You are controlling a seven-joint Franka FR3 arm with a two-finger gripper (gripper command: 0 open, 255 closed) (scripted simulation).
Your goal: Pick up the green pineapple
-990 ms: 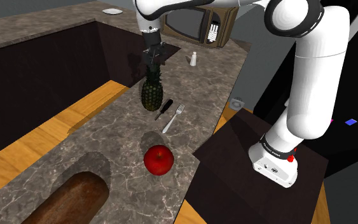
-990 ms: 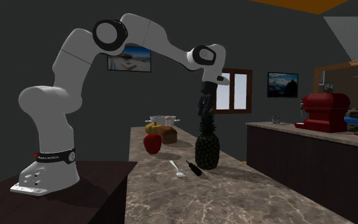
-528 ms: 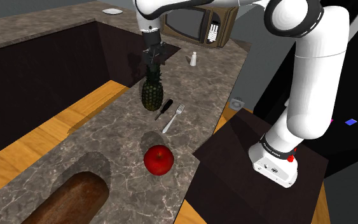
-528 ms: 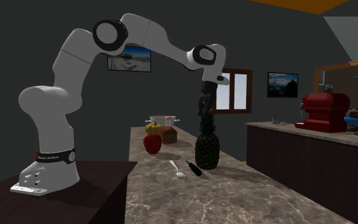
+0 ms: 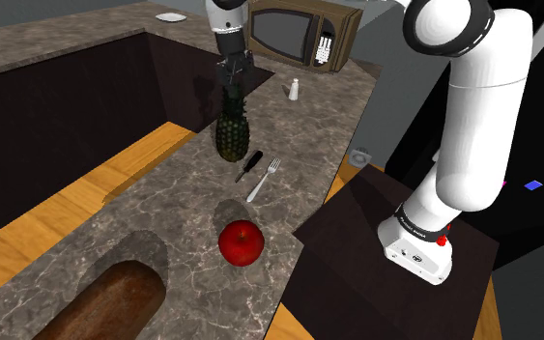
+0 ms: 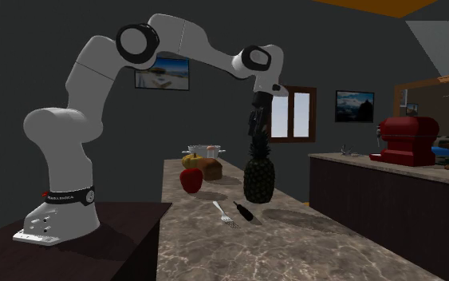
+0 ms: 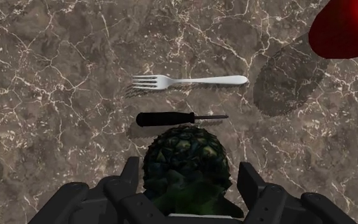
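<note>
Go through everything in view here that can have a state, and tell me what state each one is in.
pineapple: upright, hanging from the gripper, just above the countertop.
gripper: shut on the pineapple's crown.
fork: lying flat on the countertop.
screwdriver: lying flat beside the fork.
apple: whole, resting on the countertop.
microwave: door closed.

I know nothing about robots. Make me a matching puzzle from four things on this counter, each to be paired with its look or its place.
Things:
1. pineapple
2. fork
3. apple
4. loaf

Descriptions:
A. red and round, resting on the counter
B. long and brown, at the shoulder view's lower left
C. clasped at its leafy crown by the gripper
D. silvery, lying beside the black-handled tool

Pairs: 1-C, 2-D, 3-A, 4-B
</note>
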